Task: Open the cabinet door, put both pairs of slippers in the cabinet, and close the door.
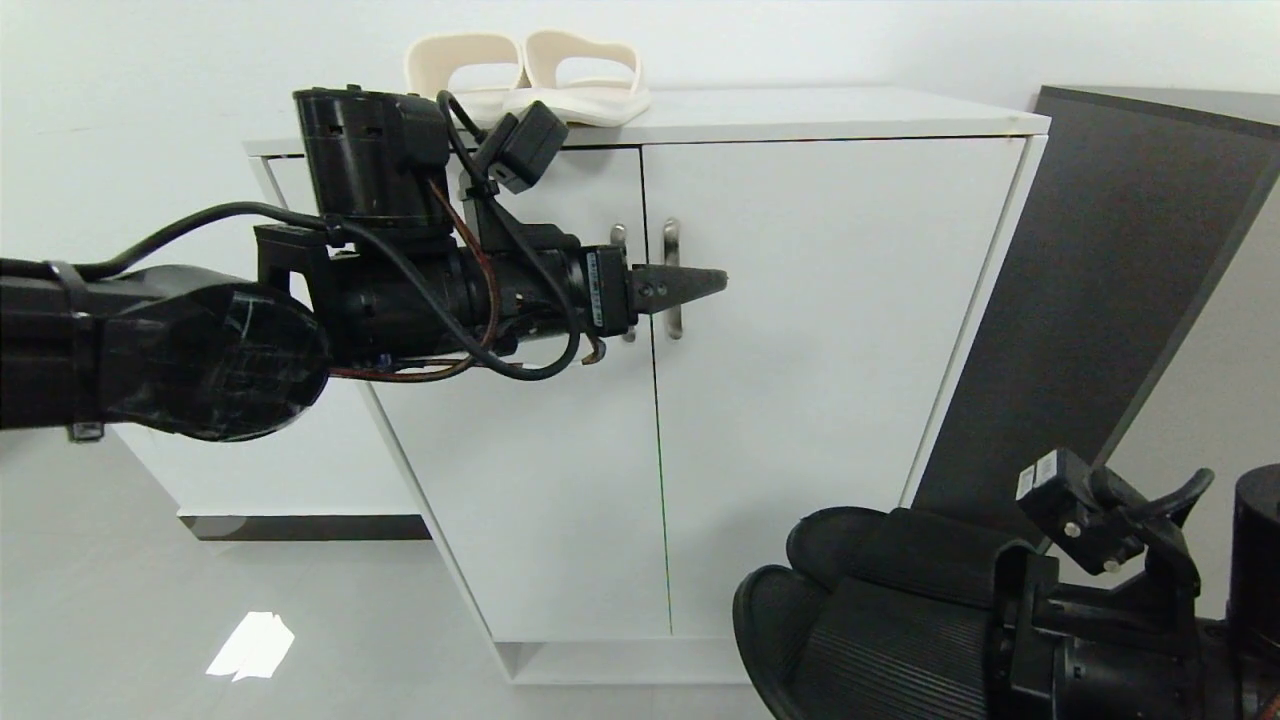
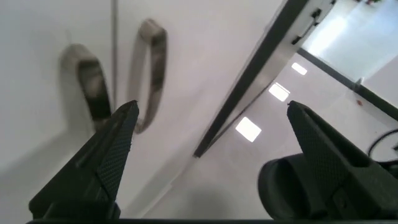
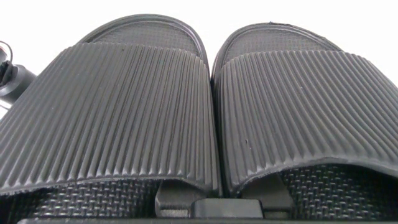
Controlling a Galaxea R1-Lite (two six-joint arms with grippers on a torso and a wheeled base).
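Left gripper (image 1: 700, 284): fingers apart, level with the door handles (image 1: 672, 240) — we see nothing between them.
Cream slippers (image 1: 530, 75): resting on top of the cabinet (image 1: 850, 112), not yet stowed.
Doors (image 1: 800, 400): both shut; we judge opening not yet done.
Black slippers (image 1: 880, 620): low right, clamped in the right gripper (image 3: 217, 203) — stowing and closing remain.

Glossy black arms (image 1: 200, 350), looped black and reddish-brown cables (image 1: 478, 345), tapered jaws with small screws (image 1: 652, 291)
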